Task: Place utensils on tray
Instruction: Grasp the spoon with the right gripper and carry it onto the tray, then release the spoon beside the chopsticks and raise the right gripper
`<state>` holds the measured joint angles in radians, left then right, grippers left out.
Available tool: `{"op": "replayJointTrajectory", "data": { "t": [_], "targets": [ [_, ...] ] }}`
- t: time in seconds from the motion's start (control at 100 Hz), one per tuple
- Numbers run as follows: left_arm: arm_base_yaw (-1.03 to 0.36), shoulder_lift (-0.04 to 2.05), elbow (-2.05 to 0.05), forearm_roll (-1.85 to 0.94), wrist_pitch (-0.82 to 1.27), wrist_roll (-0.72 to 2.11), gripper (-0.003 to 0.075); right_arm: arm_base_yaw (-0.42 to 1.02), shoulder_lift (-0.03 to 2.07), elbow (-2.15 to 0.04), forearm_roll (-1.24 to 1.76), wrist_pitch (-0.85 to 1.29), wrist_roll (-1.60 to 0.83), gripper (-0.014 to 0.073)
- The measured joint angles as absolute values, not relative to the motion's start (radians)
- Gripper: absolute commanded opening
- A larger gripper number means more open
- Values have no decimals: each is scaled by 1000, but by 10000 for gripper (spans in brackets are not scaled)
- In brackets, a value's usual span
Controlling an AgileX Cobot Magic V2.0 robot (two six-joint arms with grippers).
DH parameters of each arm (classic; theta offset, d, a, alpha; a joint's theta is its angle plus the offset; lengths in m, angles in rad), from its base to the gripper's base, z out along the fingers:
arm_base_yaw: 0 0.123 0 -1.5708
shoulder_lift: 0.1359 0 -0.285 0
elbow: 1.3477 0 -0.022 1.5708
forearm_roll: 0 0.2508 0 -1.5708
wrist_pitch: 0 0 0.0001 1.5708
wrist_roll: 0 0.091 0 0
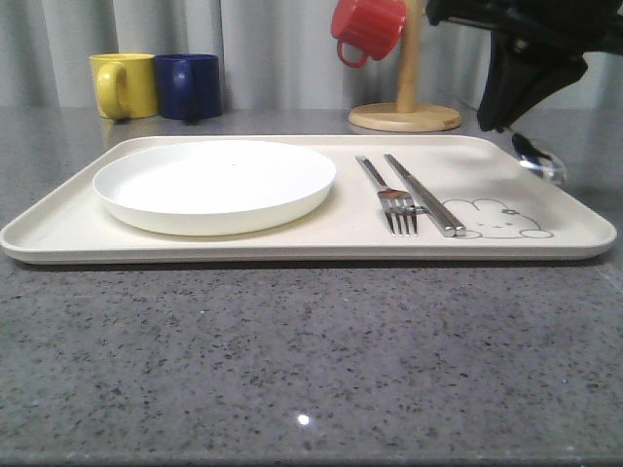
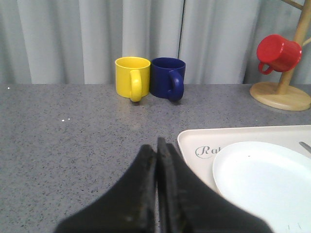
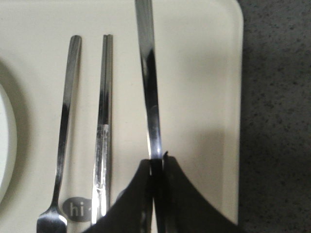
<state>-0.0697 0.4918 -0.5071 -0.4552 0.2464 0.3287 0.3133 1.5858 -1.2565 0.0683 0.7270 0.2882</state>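
Right gripper (image 3: 156, 162): jaws clenched on the handle of one spoon (image 3: 148, 82). In the right wrist view the handle runs from the jaws up to the top edge of the frame, over the cream tray (image 3: 204, 97) near its right rim. In the front view the right gripper (image 1: 516, 117) sits at the upper right of the frame, with the spoon's shiny end (image 1: 540, 161) showing just below it, above the tray's far right part.

Left gripper (image 2: 156, 145): jaws pressed together, nothing between them, at lower centre of the left wrist view above the grey table (image 2: 73, 145), just beside the tray's corner.

On the tray, counted: one fork (image 1: 389, 199), tines toward the bottom of the front view; one pair of chopsticks (image 1: 421, 195) just right of it, lying parallel to it, tips near the rabbit drawing (image 1: 492, 219); one round white plate (image 1: 214, 183) on the tray's left half. Fork and chopsticks lie close but apart in the right wrist view.

Beyond the tray: two mugs touching side by side at upper left, one yellow (image 1: 124, 85), one blue (image 1: 188, 86). One red mug (image 1: 367, 27) hangs on a wooden stand (image 1: 405, 107) at upper centre-right. Grey curtain (image 2: 97, 34) behind.
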Motion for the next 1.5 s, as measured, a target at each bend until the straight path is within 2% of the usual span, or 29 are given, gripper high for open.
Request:
{"op": "replayJointTrajectory", "data": {
  "t": [0.49,0.59,0.78,0.9,1.26,1.5],
  "targets": [
    [-70,492,-507,-455,246,329,-19,317,1696,-1257,58,717,297,-36],
    [-70,492,-507,-455,246,329,-19,317,1696,-1257,58,719,297,38],
    [-70,492,-507,-455,246,329,-19,317,1696,-1257,58,725,297,258],
    [-70,492,-507,-455,246,329,-19,317,1696,-1257,58,725,298,331],
    [-70,492,-507,-455,246,329,-19,315,1621,-1281,37,715,301,331],
    [-70,492,-507,-455,246,329,-19,230,1496,-1278,-52,733,301,331]
  ]
}}
